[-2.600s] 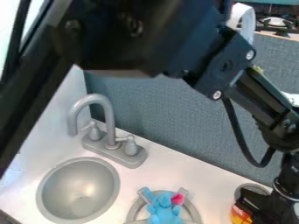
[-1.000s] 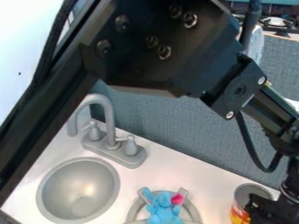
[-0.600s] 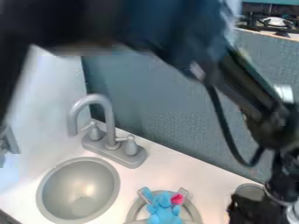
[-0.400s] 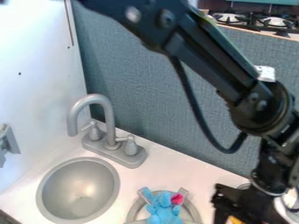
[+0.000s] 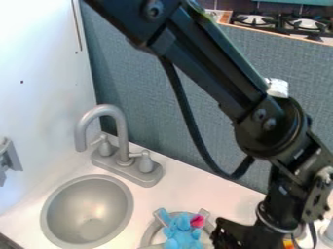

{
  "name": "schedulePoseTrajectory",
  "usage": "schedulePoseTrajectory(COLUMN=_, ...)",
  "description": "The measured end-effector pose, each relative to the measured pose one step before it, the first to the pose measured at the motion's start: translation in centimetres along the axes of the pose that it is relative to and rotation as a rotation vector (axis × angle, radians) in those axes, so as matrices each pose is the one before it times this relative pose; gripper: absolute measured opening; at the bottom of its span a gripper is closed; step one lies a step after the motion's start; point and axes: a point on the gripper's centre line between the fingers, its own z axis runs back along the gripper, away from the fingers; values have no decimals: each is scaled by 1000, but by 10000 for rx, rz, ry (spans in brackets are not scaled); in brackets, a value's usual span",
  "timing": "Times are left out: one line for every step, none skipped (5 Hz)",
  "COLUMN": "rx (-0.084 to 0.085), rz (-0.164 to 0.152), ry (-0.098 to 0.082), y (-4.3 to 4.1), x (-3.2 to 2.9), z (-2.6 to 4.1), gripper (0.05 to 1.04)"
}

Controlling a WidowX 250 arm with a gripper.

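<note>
Camera view: blue, pink-patched toy (image 5: 182,236) near the end effector (image 5: 223,237), whose spread I cannot tell.

Toy kitchen set-up, judging by the grey faucet (image 5: 123,146) above a small round basin (image 5: 50,214).

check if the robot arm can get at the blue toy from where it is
Probably yes: the pincer is close beside the blue toy, on its right in the picture, and nothing visible stands between them. Their height difference is hard to judge.
</note>
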Motion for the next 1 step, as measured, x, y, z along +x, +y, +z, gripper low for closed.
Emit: schedulePoseTrajectory(rx=347, rz=-229, ry=547, y=-28, x=-1378, z=-234, gripper=1001)
